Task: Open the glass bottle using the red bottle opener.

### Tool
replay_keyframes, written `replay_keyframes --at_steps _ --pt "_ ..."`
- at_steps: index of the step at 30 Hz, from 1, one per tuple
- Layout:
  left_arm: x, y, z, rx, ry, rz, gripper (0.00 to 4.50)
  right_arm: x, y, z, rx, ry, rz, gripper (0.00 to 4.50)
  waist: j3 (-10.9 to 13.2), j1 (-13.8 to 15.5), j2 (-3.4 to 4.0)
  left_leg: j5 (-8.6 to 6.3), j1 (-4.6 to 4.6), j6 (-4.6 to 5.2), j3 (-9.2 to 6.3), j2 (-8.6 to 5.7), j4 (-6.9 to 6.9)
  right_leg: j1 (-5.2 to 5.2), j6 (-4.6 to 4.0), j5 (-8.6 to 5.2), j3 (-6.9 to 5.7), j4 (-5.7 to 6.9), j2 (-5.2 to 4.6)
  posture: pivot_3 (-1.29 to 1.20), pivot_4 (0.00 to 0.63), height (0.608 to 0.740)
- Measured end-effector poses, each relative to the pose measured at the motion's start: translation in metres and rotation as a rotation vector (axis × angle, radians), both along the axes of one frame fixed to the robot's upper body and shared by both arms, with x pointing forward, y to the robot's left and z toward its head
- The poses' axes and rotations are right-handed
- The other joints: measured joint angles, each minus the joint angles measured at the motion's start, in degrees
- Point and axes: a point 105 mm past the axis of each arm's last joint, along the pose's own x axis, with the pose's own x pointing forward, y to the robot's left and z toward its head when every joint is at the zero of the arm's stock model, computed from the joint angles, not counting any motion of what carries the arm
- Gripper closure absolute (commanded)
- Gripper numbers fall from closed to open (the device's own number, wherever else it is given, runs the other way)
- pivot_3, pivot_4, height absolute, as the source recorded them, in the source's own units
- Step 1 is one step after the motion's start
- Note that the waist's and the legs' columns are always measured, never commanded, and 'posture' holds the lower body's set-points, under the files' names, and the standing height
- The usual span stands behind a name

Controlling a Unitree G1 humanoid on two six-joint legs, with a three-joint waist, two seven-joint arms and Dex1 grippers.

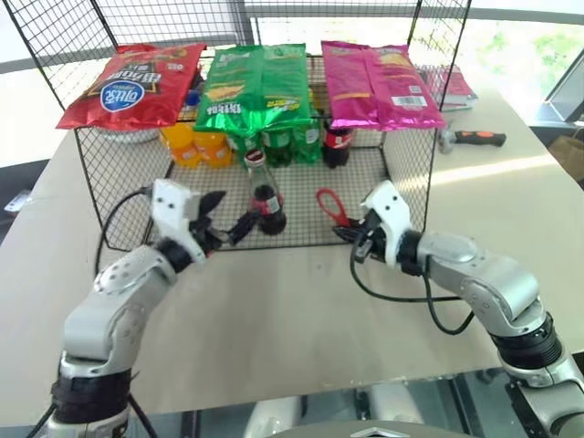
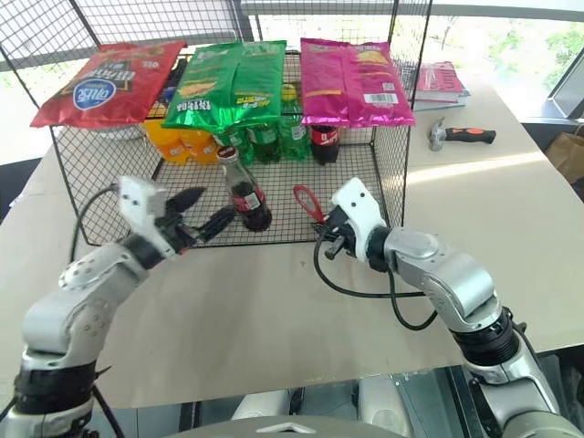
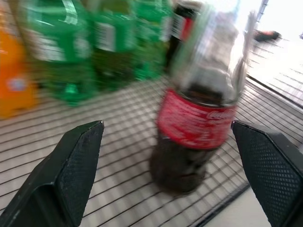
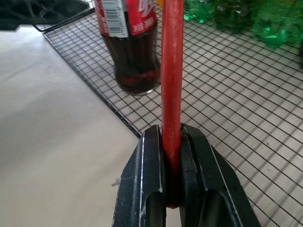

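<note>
My left gripper sits at the front left of the wire rack, fingers spread wide and pointing toward the glass bottle. In my left wrist view the two black fingers stand far apart with the bottle between them — nothing touching its sides that I can see. The bottle stands upright on the rack's lower wire shelf, near the front edge, red label facing out, dark liquid in the lower part, red cap on.

Behind it, at the back of the shelf: orange bottles, green bottles, a dark plastic cola bottle. On the rack's top, left to right: red chip bag, green bags, pink bags.

Right of the bottle, the red bottle opener — ring head toward the bottle side, handle end in my right gripper. That gripper's fingers are pressed together on the opener's handle; the right wrist view shows the red strip clamped edge-on between the pads, reaching out over the shelf.

Far right on the table, just beside the rack, a hammer and a stack of books.
</note>
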Motion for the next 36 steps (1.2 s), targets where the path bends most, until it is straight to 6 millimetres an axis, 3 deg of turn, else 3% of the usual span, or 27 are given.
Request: replay_keyframes --at_steps 13,17,23,26,27,31,36 --pt "0.039 -0.022 -0.007 0.028 -0.013 -0.085 0.04 0.002 -0.005 0.002 0.023 -0.018 -0.051 4.5 0.0 -0.1 -0.02 0.01 0.01 0.02 0.03 -0.05 0.12 0.0 0.0 0.0 -0.14 0.12 0.0 0.0 0.15 0.74" --pt "0.049 -0.031 -0.009 0.014 -0.023 -0.115 1.73 0.003 -0.007 0.003 0.023 -0.018 -0.07 4.5 0.0 -0.2 -0.03 0.01 0.01 0.02 0.0 -0.04 0.19 0.0 0.0 0.0 -0.24 0.21 0.0 0.0 0.15 0.74" --pt "0.047 -0.035 -0.01 -0.002 -0.023 -0.163 1.71 0.004 -0.009 0.002 0.028 -0.016 -0.095 4.5 0.0 -0.4 -0.03 0.01 0.0 0.02 -0.01 -0.05 0.31 0.0 0.0 0.0 -0.23 0.32 -0.02 0.0 0.15 0.74" --pt "0.028 -0.035 -0.006 -0.036 0.019 -0.267 1.71 0.005 -0.013 0.004 0.038 -0.021 -0.122 4.5 0.0 -1.1 -0.04 0.01 -0.1 0.02 -0.05 -0.06 0.37 -0.05 0.01 0.0 -0.16 0.41 -0.04 0.0 0.15 0.74" --pt "0.012 -0.041 0.003 -0.064 0.046 -0.367 1.71 0.006 -0.016 0.003 0.036 -0.018 -0.134 4.5 0.0 -1.2 -0.07 0.01 -0.17 0.02 -0.05 -0.06 0.37 -0.11 0.01 0.0 -0.07 0.43 -0.04 0.0 0.15 0.74" --pt "-0.017 -0.059 0.02 -0.042 0.015 -0.533 1.71 0.009 -0.022 0.004 0.031 -0.026 -0.161 4.5 0.0 -1.4 -0.04 0.01 -0.1 0.02 0.06 -0.08 0.37 -0.14 0.01 0.0 0.04 0.51 -0.08 0.0 0.15 0.74" --pt "-0.033 -0.066 -0.029 0.023 0.112 -0.533 1.71 0.013 -0.032 0.004 0.002 -0.045 -0.2 4.5 0.0 -1.4 -0.03 0.03 -0.02 0.03 0.14 -0.07 0.38 -0.2 0.0 0.0 0.15 0.72 -0.04 0.0 0.15 0.74"
